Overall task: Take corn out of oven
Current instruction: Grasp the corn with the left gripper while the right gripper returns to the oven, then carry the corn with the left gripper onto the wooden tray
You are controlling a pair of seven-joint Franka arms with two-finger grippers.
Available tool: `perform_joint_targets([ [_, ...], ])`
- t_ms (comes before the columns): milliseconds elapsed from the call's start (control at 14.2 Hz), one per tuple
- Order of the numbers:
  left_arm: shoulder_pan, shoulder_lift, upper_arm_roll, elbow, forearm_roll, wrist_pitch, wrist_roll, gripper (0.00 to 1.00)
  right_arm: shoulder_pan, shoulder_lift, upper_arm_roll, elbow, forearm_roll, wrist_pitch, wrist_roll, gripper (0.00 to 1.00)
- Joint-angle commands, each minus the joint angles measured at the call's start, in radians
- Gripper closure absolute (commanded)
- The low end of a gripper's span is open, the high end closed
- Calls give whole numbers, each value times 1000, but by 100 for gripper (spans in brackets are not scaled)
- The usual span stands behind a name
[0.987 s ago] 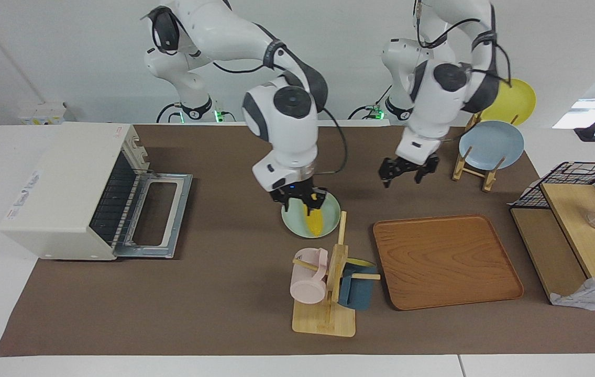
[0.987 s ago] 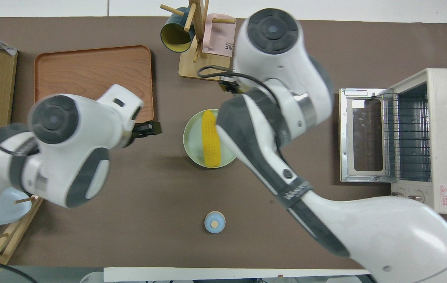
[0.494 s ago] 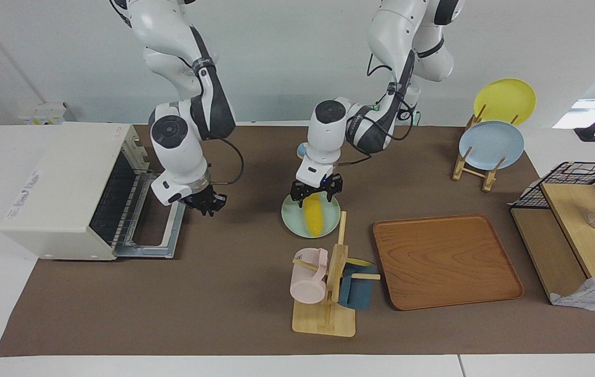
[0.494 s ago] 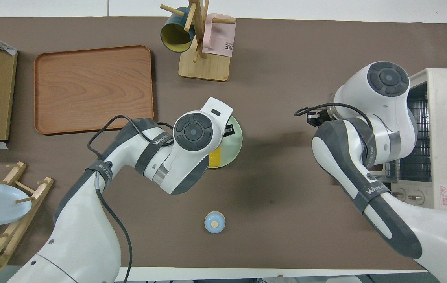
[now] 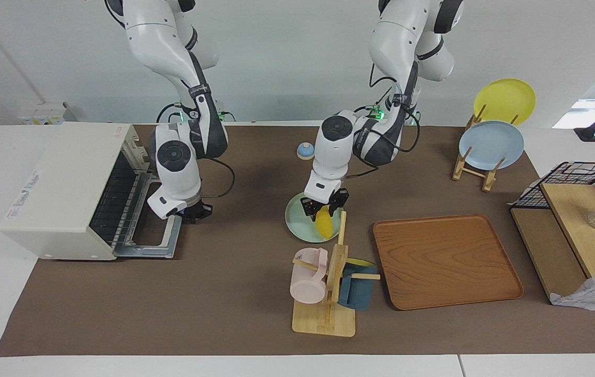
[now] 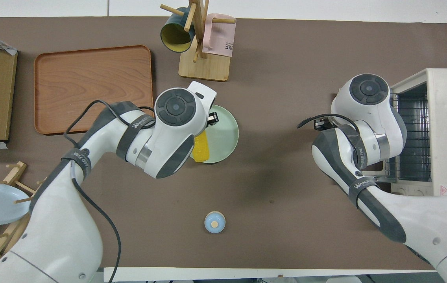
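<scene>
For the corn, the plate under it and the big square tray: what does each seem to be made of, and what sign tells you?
Corn: probably moulded plastic, uniformly bright yellow with a smooth sheen.
Pale green plate: plastic or glazed ceramic, plain and smooth; the look leaves it open.
Tray: wood or wood-look laminate, reddish brown with wavy grain lines.

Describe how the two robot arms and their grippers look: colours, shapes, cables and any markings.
Both arms have glossy white rounded shells with dark grey joint bands and round dark caps. Black cables loop beside each wrist. White lettering marks the forearm bands. The left gripper and right gripper are small, black and two-fingered. Green lights glow near the bases.
</scene>
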Motion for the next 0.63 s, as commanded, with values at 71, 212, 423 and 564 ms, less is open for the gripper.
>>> perform_joint_targets([
  [71,293,-38,0,-15,5,-68,376,100,-13,-5,14,12,-111,-34,-23,100],
  [212,405,75,1,97,13,-33,517,100,-10,11,16,82,-151,-120,-32,100],
  [423,481,174,1,265,37,-45,545,42,-11,14,21,257,-151,-336,-147,100],
  [564,481,119,9,233,53,-109,548,0,-49,-56,17,265,-139,-375,-246,100],
])
